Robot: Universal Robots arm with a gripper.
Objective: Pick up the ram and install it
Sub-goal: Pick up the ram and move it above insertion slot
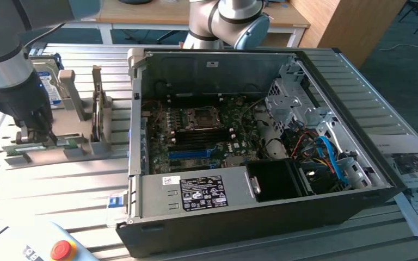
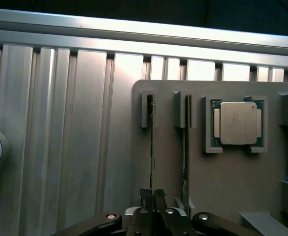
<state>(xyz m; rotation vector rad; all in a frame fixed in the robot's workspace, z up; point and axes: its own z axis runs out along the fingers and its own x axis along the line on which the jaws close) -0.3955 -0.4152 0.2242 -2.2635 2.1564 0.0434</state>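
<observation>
Grips slim green circuit-board ram stick in nearly closed black pincer; stands edge-up in grey slotted holder ahead, easing access.

Nothing legible right now: the black label on the power supply, lower centre, and the white sticker, upper centre, are too small to read.

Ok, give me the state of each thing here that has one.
gripper: shut on the ram.
ram: on edge in its holder slot, not lifted.
second stick: on edge in the next slot, untouched.
processor: lying flat in its holder pocket.
computer case: side open, motherboard exposed.
</observation>
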